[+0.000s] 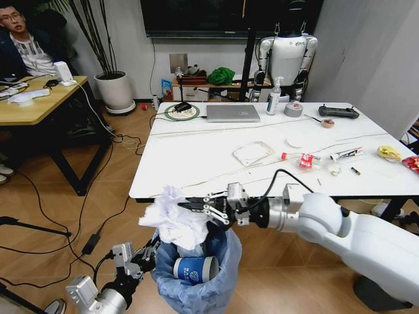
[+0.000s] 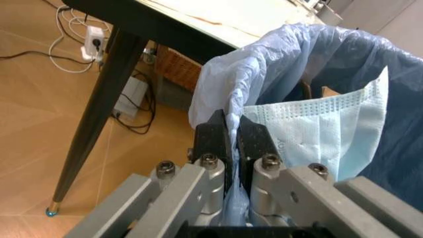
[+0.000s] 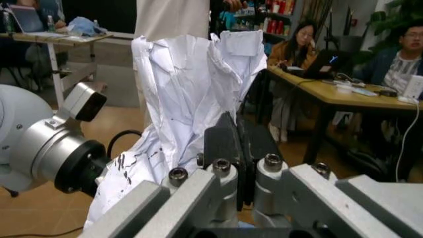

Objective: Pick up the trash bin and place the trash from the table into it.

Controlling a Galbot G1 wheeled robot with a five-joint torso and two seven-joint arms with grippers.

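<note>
- The right gripper [image 1: 196, 206] was clamped tight on a crumpled white sheet of paper, which showed behind its fingertips and hung just above the trash bin [image 1: 200, 282].
- The left gripper [image 1: 152, 251] was pinched shut on the bin's light-blue bag rim [image 2: 228, 106]; the arm behind it ran out of sight at the lower edge.
- Inside the bin, below the right gripper, lay a blue paper cup [image 1: 195, 269] and a pale blue face mask [image 2: 320, 134]; anything deeper was hidden.
- Beyond the right gripper ran the table [image 1: 196, 163] edge, with a red-capped bottle [image 1: 300, 159] and small wrappers [image 1: 389, 153] farther along it.
- Bare wooden floor [image 1: 46, 209] lay open to the left gripper's outer side.
</note>
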